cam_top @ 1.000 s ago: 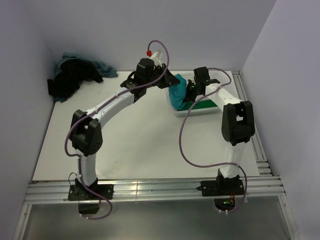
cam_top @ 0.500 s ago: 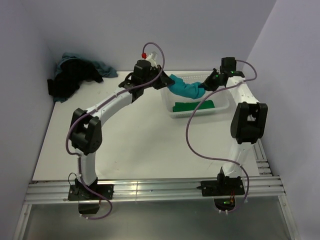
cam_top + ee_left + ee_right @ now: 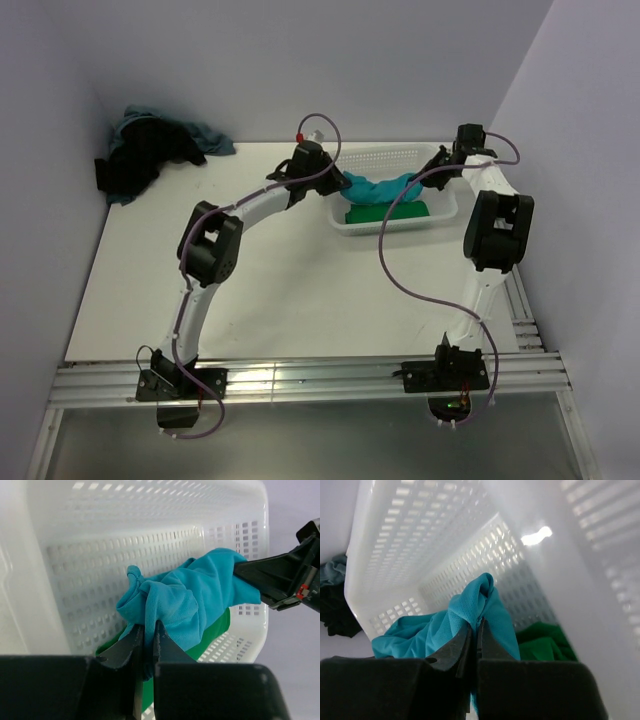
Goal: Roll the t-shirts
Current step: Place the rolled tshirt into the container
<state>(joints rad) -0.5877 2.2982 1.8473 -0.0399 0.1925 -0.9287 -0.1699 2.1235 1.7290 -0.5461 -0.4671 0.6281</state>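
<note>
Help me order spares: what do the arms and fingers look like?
Left arm and right arm: white tubular links, bulky black joint housings, a thin purple cable looping along each. Fingers: flat, tapered, matte black. A small red cap sits by the left wrist.

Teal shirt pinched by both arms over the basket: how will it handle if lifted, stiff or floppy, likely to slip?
Likely floppy: the teal t-shirt sags and bunches between the left gripper and right gripper. Probably light, since thin fingers hold it up. Slip seems possible: each pinch catches only a small fold.
</note>
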